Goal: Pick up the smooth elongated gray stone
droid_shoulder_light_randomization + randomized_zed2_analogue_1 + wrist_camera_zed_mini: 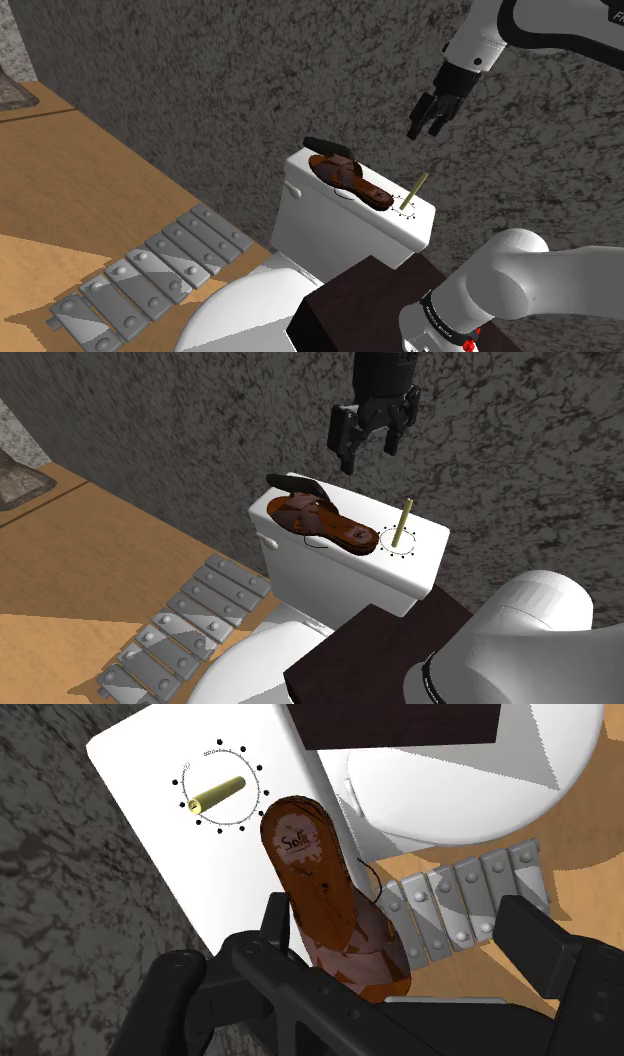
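Hovering with jaws apart above the stick (414, 190) end of the white toilet tank lid (300, 163), the arm sits to the shoulder view's right of the dark stone (325, 146), which lies lengthwise along the lid's opposite end, just behind a brown sandal (350, 180).

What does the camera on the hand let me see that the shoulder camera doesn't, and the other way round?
Wrist view's extra: lettering printed on the brown sandal's insole. Shoulder view's extra: the dark elongated stone at the sandal's far end on the white toilet tank, and the white arm holding the open gripper above the tank. Shared: the sandal, the yellowish stick in its dotted ring, the grey metal plates on the floor, the toilet bowl.
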Robot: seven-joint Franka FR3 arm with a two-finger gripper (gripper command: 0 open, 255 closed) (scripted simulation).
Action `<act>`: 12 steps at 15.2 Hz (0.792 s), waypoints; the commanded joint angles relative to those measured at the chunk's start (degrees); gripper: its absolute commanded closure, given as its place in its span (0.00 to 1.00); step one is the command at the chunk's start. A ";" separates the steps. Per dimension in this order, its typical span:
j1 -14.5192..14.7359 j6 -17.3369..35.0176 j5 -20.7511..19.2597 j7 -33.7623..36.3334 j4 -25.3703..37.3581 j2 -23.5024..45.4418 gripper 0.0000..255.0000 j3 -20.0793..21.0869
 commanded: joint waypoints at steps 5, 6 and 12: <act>0.37 5.34 -2.97 -2.62 1.23 7.89 0.00 0.47; 0.43 6.59 -3.72 -3.19 1.70 9.93 0.00 0.61; 0.57 13.20 -8.53 -5.90 5.90 22.60 0.00 1.66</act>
